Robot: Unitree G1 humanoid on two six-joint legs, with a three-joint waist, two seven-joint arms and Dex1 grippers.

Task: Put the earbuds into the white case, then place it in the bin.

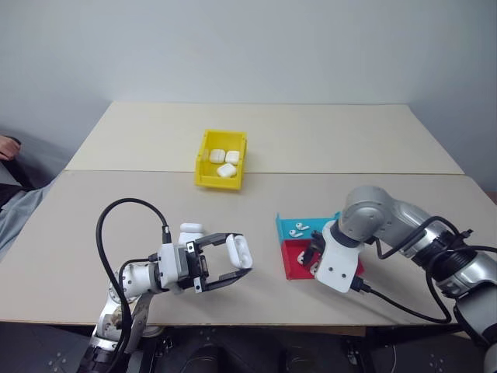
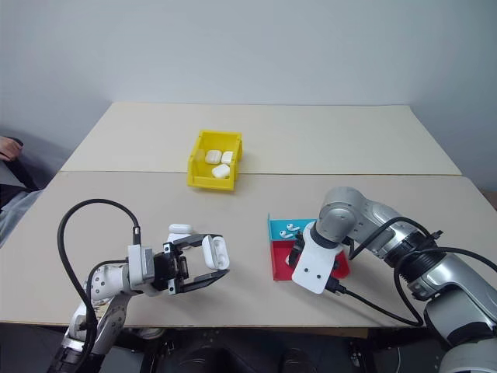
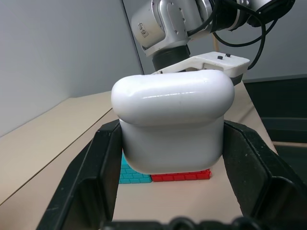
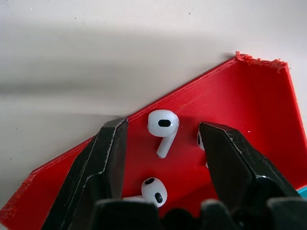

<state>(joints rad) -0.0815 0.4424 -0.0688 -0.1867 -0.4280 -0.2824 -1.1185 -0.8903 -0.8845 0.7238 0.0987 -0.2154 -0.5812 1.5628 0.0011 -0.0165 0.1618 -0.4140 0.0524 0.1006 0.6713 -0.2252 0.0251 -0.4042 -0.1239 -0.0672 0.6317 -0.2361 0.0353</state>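
**Q:** Going left to right, what is in front of you?

**A:** On my left, my left gripper is clamped on the white case, holding it well above the tabletop with its lid hinged open. A second case lies on the tabletop just behind that gripper. Farther back, near the middle, stands the yellow bin with three more cases inside. To the right sits a shallow tray, half teal and half red. My right gripper points down into the red half, its jaws standing partly open on either side of one earbud and closed on nothing.

**Q:** Which step is this?

**A:** I judge it the earbud pickup, early in the task: nothing is in the held case yet, as far as I can tell.

**Q:** What does the next move need?

**A:** Probably a small descent and a gentle close on that earbud, which is tiny and glossy and may slip. Then it must be carried left to the open case.

**Q:** How many of each?

**A:** Five cases: one held, one on the tabletop, three in the bin. One bin and one tray. I count two earbuds in the teal half. In the red half I see two clearly, plus the edge of a third behind my finger.
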